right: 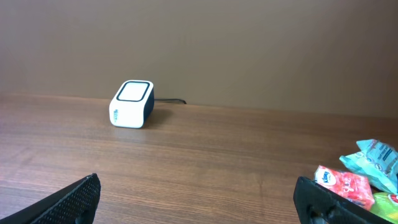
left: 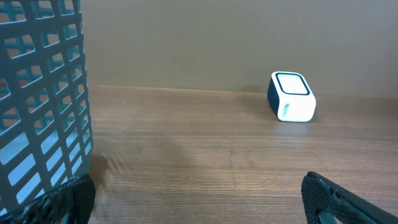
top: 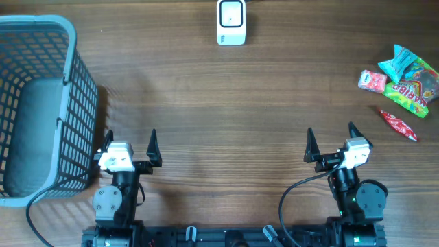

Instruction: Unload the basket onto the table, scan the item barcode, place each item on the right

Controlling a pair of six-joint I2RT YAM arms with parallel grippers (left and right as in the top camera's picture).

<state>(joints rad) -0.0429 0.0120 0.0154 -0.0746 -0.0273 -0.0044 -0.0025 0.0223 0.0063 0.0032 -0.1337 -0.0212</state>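
Note:
The barcode scanner (top: 231, 22), a white box with a dark blue side, stands at the table's far edge, also in the left wrist view (left: 292, 96) and the right wrist view (right: 132, 104). Several snack packets lie at the far right: a teal one (top: 411, 65), a green one (top: 411, 94), a pink-red one (top: 372, 81) (right: 344, 185) and a small red one (top: 399, 125). My left gripper (top: 130, 135) (left: 196, 200) and right gripper (top: 330, 130) (right: 198, 200) rest near the front edge, both open and empty, well away from the packets and the scanner.
A grey-blue plastic basket (top: 75, 89) (left: 43, 106) stands at the left, close beside my left gripper. A black cable runs from the scanner (right: 171, 101). Bare wood table lies between the grippers and the scanner.

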